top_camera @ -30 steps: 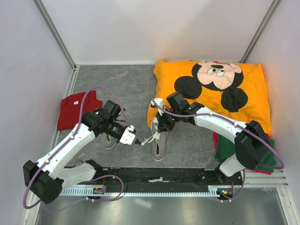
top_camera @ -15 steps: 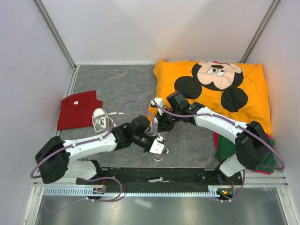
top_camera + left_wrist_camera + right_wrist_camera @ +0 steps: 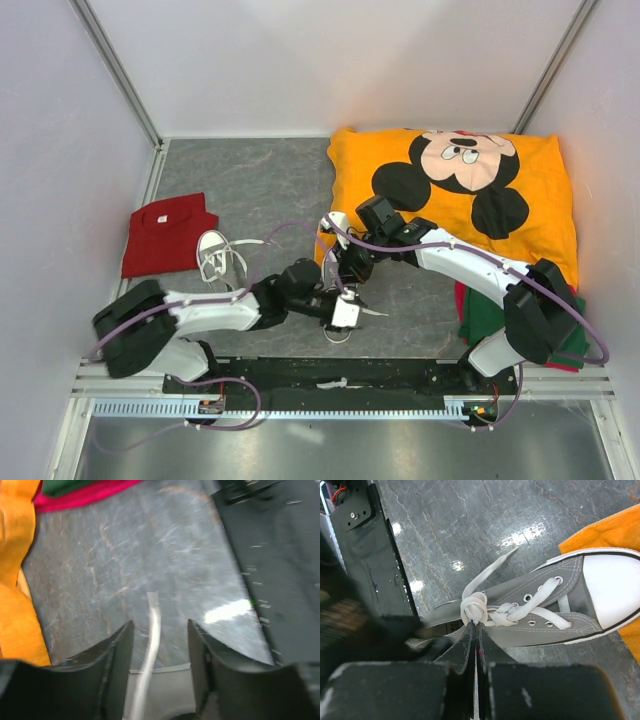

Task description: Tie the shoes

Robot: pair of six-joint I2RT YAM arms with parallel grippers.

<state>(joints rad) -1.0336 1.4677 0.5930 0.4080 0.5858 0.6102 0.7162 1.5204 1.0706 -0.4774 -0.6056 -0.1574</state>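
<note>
At the middle of the tabletop lies one shoe, with its toe cap at the edge of the orange pillow. Your right end effector is pinched closed on the lace, right at its knot. Your left end effector has its fingers spread, and a loose lace end runs between them unclamped. The second shoe sits well to the left, beside a red shirt.
</note>
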